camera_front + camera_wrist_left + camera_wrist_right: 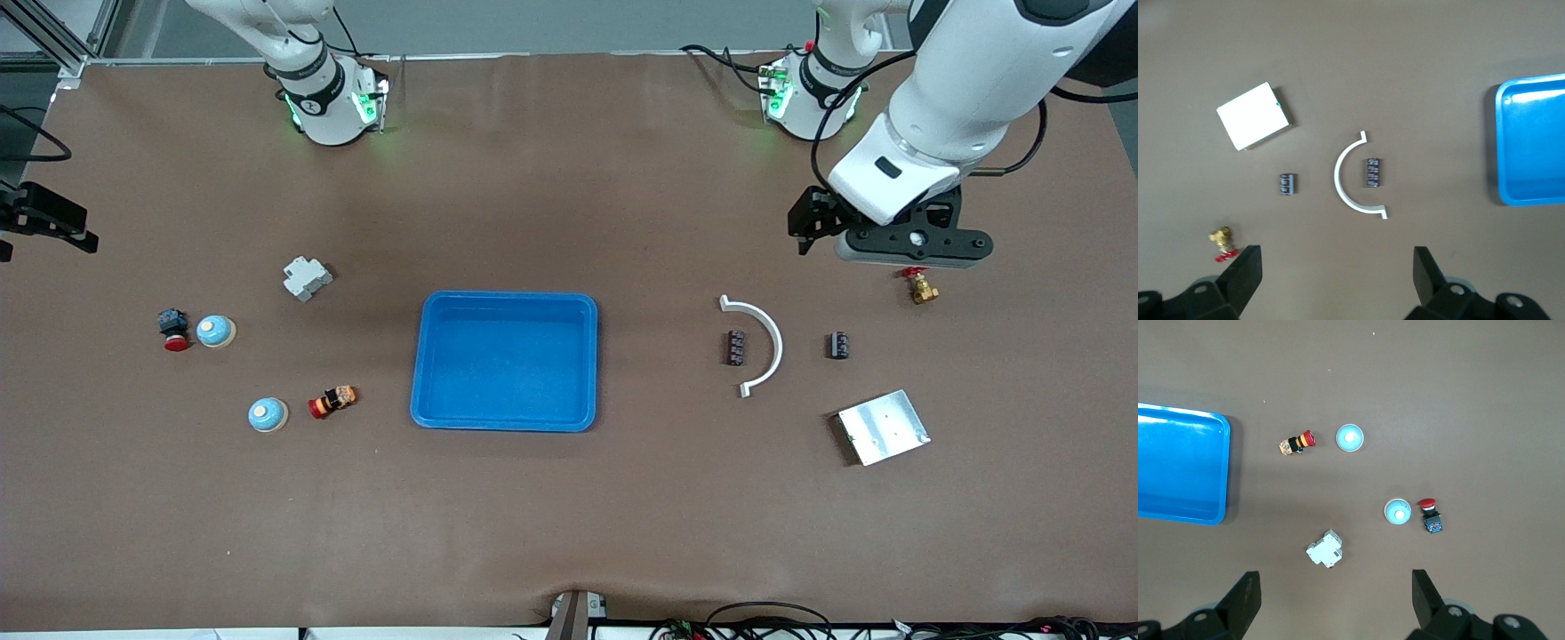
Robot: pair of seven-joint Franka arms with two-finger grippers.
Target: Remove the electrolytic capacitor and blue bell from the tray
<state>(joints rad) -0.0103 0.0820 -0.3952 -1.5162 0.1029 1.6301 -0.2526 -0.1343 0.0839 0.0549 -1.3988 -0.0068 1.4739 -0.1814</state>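
Note:
Two blue dome bells lie toward the right arm's end of the table: one [215, 331] [1397, 513] beside a red push button, the other [268, 414] [1350, 438] nearer the front camera. A small black capacitor [839, 345] [1289, 183] lies toward the left arm's end. The blue tray [425, 356] [1499, 147] [1225, 467] sits mid-table with nothing in it. My left gripper [916, 244] [1336, 267] hangs open and empty over bare table by a brass valve. My right gripper [53, 227] [1336, 590] hangs open and empty high at the table's edge.
A white arc [773, 342] [1340, 183] curves round a longer black ribbed part [736, 347] [1373, 172]. Also there: a metal plate [883, 427] [1253, 116], brass valve [922, 286] [1222, 240], white breaker [307, 278] [1325, 550], red button [173, 329] [1429, 515], striped button [333, 401] [1297, 443].

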